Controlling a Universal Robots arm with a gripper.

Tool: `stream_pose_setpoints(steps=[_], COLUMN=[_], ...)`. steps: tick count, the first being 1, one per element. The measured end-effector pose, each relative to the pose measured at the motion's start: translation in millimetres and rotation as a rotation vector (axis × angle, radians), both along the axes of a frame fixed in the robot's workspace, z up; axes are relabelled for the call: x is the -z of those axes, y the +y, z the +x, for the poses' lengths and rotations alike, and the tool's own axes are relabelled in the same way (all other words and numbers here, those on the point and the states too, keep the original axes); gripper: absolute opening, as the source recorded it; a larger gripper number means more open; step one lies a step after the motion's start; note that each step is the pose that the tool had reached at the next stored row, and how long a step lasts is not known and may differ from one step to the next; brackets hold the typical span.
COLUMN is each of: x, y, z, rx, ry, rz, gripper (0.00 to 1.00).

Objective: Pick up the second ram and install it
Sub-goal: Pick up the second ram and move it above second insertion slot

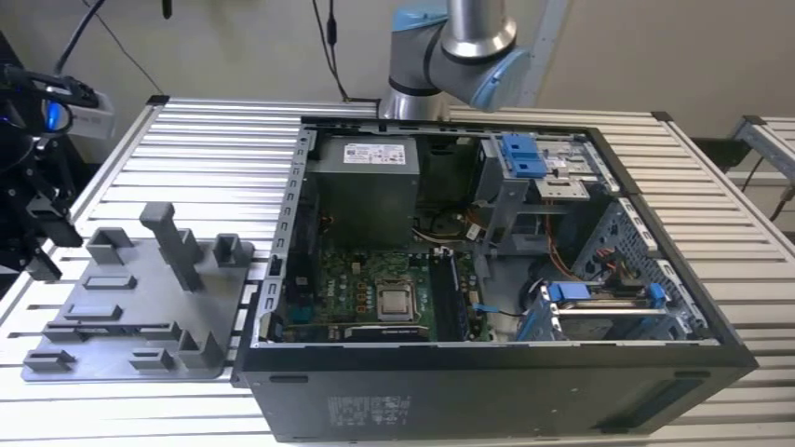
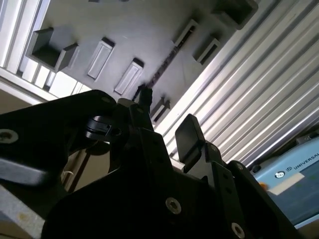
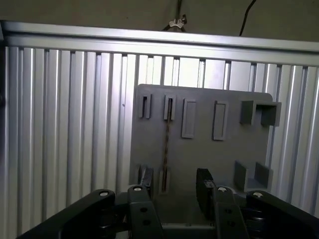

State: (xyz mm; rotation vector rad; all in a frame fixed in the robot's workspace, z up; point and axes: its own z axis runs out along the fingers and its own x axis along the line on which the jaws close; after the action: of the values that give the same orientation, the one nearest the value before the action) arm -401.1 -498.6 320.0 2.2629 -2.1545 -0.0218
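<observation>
My gripper [image 3: 175, 181] is near the gray tray [image 3: 224, 149]. My jaws are apart and hold nothing. The ram [image 3: 167, 139] stands on its thin edge in the tray's slots, not touching my fingers [image 3: 204, 184]. I have not grabbed it yet. Lifting it and putting it in the case [image 1: 497, 391] are not done.

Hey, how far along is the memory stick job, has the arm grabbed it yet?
Done: nothing yet for this stick; the ram stick stands on edge in the grey tray, outside the computer case. In hand: the claw hovers open over the tray, close to the stick, holding nothing. Left: the pickup and the install in the case.
</observation>
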Motion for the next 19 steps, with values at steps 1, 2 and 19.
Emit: stream_pose_setpoints(steps=[1,2,19], x=[1.0,2.0,6.4], y=[0.6,0.8,0.8], z=[-0.7,-1.4,-0.5], rx=[0.0,0.0,0.0], ry=[0.0002,0.0001,0.001], rz=[-0.0003,-0.0003,0.0002], gripper=[0.48,0.48,0.48])
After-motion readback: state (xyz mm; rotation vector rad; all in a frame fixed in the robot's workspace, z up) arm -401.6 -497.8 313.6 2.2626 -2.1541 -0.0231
